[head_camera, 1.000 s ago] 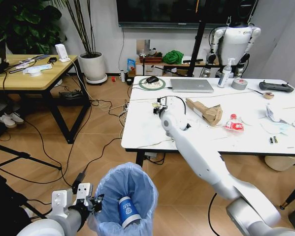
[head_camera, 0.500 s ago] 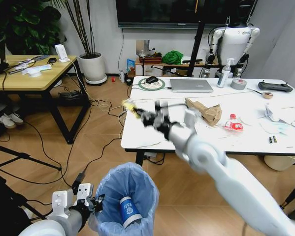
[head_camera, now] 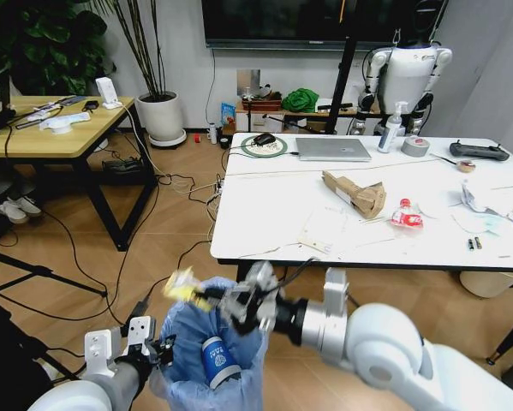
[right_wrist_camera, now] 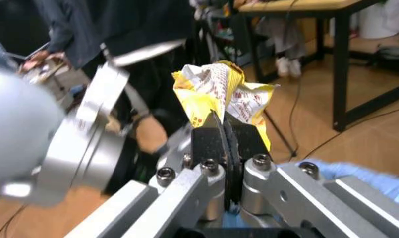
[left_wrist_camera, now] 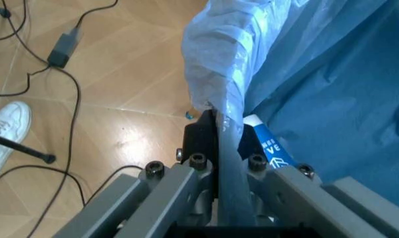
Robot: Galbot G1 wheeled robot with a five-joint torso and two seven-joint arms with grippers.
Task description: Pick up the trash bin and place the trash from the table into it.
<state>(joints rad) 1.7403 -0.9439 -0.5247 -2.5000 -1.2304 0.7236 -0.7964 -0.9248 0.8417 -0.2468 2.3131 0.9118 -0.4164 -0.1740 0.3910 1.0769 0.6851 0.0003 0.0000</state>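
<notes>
In the head view, the trash bin (head_camera: 211,355), lined with a crinkled light-blue bag, sits low in front of the marble-look table (head_camera: 265,214), off the table's near edge. A blue-white paper cup (head_camera: 215,361) stands tilted inside it. The left gripper (head_camera: 158,353) is at the bin's rim on the side away from the table's middle. The right gripper (head_camera: 211,300) hangs just above the bin's mouth, with a yellow wrapper (head_camera: 182,285) at its tip, over the rim. On the table lie a torn cardboard box (head_camera: 355,193), a crushed red-labelled bottle (head_camera: 407,215), white papers (head_camera: 326,229), a silver laptop (head_camera: 333,148) and a grey tape roll (head_camera: 416,145).

In the left wrist view, the left gripper (left_wrist_camera: 219,129) has its jaws pressed narrow on the bin's rim and bag (left_wrist_camera: 220,64); the cup's blue side (left_wrist_camera: 267,146) shows just inside the bin.

In the right wrist view, the right gripper (right_wrist_camera: 226,131) has its jaws clamped tight on the crumpled yellow-and-white wrapper (right_wrist_camera: 216,94), with the bin's blue bag (right_wrist_camera: 371,181) beside it.
</notes>
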